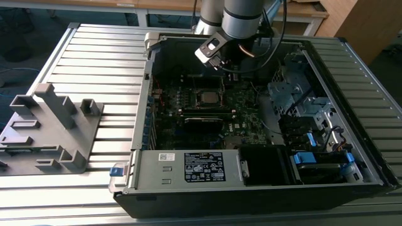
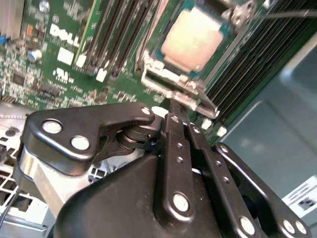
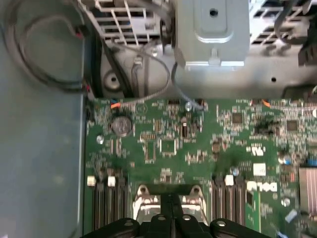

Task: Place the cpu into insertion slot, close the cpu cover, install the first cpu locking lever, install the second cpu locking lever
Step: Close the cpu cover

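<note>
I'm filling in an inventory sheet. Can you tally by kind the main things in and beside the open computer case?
cpu: 1
cpu cover: 1
gripper: 1
coin battery: 1
labelled grey box: 1
computer case: 1
grey fixture: 1
Total: 7

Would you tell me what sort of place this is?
Probably a robotics lab workbench: an opened computer case lies on a slatted metal table, a robot arm reaches into it, and a grey fixture sits beside it.

One cpu (image 2: 192,42), one cpu cover (image 2: 168,79), one computer case (image 1: 251,202), one grey fixture (image 1: 47,127).
</note>
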Action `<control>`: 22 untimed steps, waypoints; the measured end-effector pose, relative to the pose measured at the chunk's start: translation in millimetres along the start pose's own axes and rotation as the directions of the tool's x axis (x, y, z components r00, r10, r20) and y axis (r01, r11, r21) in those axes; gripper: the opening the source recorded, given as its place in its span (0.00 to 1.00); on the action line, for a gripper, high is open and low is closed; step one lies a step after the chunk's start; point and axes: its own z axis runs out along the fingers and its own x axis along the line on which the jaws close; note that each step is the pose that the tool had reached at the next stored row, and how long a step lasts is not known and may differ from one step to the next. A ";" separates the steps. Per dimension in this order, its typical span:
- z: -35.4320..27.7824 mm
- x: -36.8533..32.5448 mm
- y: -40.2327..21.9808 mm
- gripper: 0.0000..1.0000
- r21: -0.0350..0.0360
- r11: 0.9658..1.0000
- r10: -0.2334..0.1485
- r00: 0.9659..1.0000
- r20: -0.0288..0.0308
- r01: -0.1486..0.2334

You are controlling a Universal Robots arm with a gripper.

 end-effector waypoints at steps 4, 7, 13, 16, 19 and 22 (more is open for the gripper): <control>-0.2 -0.1 -8.9 0.11 -0.002 1.000 0.000 1.000 0.000 0.000; -0.2 -0.2 -8.9 0.11 -0.002 1.000 0.000 1.000 0.000 0.000; 0.3 -0.2 -9.1 0.11 0.010 1.000 0.000 1.000 0.000 0.000; 0.2 -0.2 -9.0 0.11 0.012 1.000 0.000 1.000 0.000 0.000; 0.3 -0.2 -9.9 0.11 0.012 1.000 0.000 1.000 0.000 0.000; 1.1 -0.4 -16.0 0.11 0.012 1.000 0.000 1.000 0.000 0.000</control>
